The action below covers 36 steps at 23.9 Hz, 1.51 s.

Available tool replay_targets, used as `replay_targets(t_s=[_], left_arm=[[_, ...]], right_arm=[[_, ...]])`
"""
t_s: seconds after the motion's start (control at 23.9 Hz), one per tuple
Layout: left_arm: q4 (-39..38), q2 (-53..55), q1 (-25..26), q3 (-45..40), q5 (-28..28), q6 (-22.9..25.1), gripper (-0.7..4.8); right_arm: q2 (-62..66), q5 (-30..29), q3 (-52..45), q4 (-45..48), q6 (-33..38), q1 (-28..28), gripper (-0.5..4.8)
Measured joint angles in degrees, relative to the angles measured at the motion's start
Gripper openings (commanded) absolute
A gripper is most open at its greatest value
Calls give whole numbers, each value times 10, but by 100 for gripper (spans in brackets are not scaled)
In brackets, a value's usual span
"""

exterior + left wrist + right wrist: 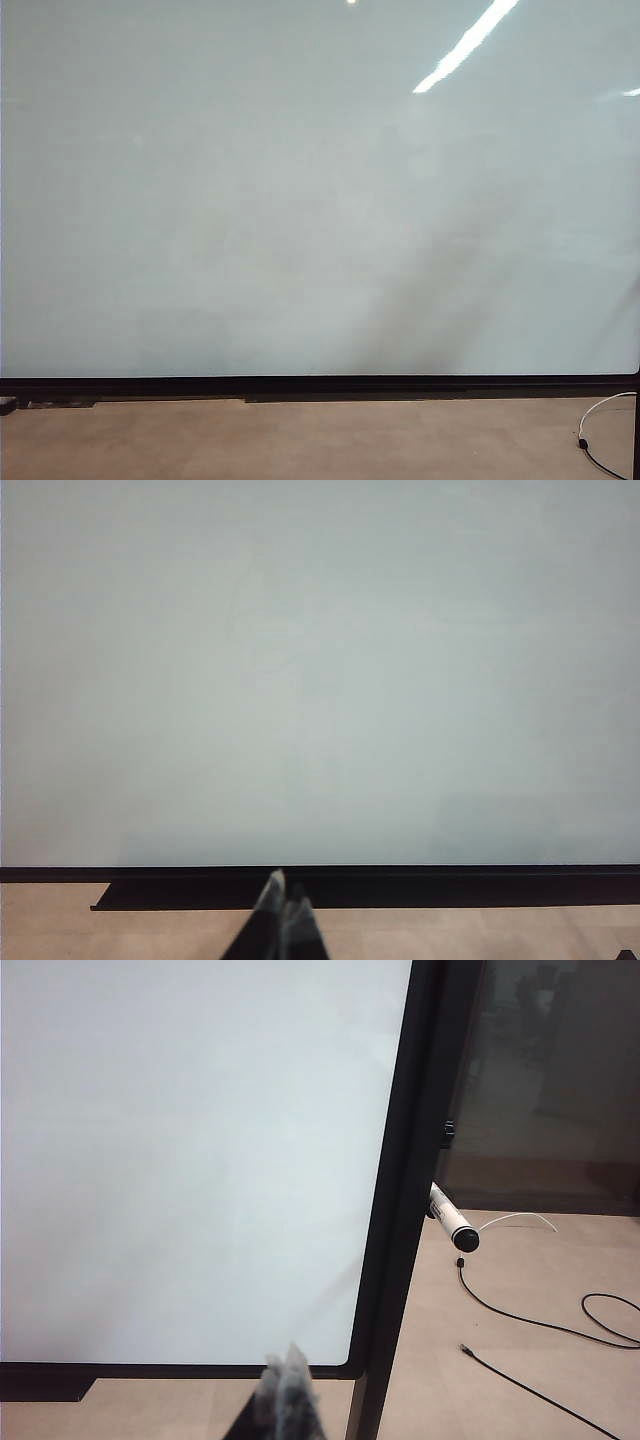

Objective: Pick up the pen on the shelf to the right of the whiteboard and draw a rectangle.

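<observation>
No legible text, labels, brands, numbers or signs in any view. The whiteboard point(300, 200) surface is blank. The pen point(452, 1223), sticking out past the board's right frame, is too small and blurred to show any print.

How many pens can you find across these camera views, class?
1. The pen juts out past the right edge of the whiteboard, seen only in the right wrist view. Others may be hidden behind the frame.
</observation>
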Motion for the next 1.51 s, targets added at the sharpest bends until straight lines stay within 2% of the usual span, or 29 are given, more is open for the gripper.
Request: replay_targets(t_s=[0.67,1.09,1.51], left_arm=[[0,0,0,0,0,0,-4],[0,0,0,0,0,0,-4],[0,0,0,0,0,0,-4]], right_arm=[[0,0,0,2,0,0,-5],[0,-16,0,75,0,0,-6],[0,-16,0,69,0,0,-6]])
